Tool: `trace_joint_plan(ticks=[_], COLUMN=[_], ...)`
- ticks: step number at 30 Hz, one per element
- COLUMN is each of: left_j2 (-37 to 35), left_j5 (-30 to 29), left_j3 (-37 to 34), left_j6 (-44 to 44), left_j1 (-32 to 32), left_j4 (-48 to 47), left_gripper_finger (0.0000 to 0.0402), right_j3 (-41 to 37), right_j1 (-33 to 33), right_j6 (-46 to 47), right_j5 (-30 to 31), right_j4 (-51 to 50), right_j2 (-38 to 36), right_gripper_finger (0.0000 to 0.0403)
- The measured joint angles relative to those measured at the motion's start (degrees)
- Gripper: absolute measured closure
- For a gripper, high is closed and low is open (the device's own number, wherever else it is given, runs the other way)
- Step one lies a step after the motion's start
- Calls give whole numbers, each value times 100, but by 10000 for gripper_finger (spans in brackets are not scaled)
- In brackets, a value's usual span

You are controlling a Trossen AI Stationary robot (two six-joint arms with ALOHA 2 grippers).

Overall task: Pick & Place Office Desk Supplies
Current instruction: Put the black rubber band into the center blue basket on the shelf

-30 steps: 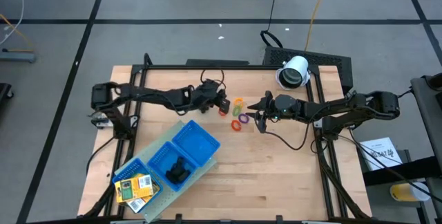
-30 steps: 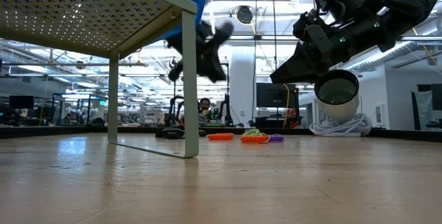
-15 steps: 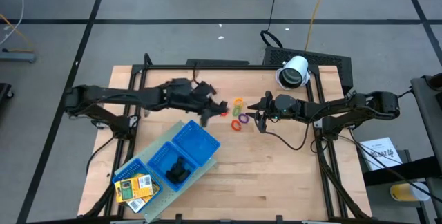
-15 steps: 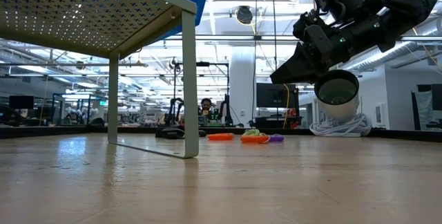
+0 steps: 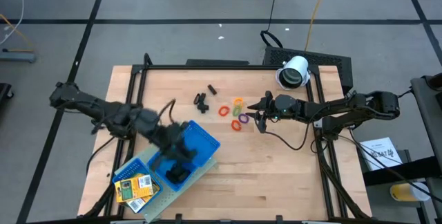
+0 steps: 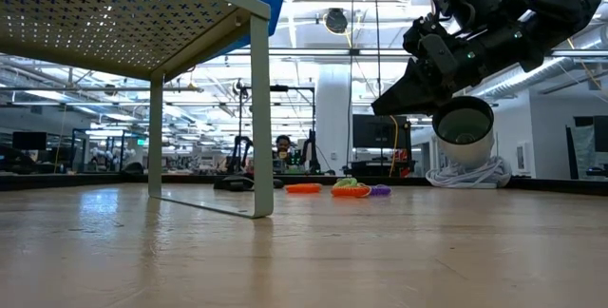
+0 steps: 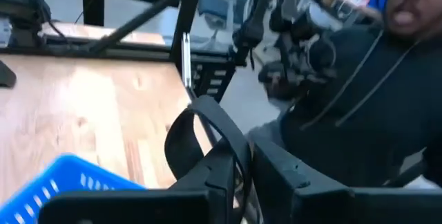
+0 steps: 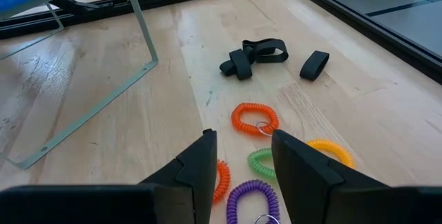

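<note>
Right claw open above coil rings on wooden table

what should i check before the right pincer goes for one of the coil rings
1. Right pincer open: ok, a clear gap shows between its fingers.
2. Right pincer empty: ok, nothing sits between the fingers.
3. Rings within view ahead: ok, the orange ring, green ring and purple ring lie on the wooden table just past the fingertips.
4. Rings separated enough for a single pick: not ok, green, purple and yellow ring lie bunched together.
5. Left pincer out of the way: ok, it is over the blue tray, away from the rings.
6. Black bands clear of the rings: ok, they lie apart, farther off.
</note>
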Motion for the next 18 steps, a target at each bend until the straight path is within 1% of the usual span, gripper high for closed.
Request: trace_joint_plan(ticks=[6, 13, 15, 18], left_j2=[0, 63, 50, 57], left_j5=[-1277, -2534, -2772, -2865], left_j3=[0, -5, -2, -2], left_j6=[-239, -921, -1149, -1493], left_j1=[-1082, -1876, -1990, -2030], left_j4=[-443, -731, -714, -730], left_gripper_finger=[350, 350, 350, 350], right_j3=[2, 0, 2, 2], right_j1=[0, 0, 0, 0], right_j6=[0, 0, 0, 0], right_j5=[3, 17, 22, 22], right_j4=[2, 2, 6, 46], right_j2=[0, -1, -1, 0], right_gripper_finger=[275, 275, 275, 275])
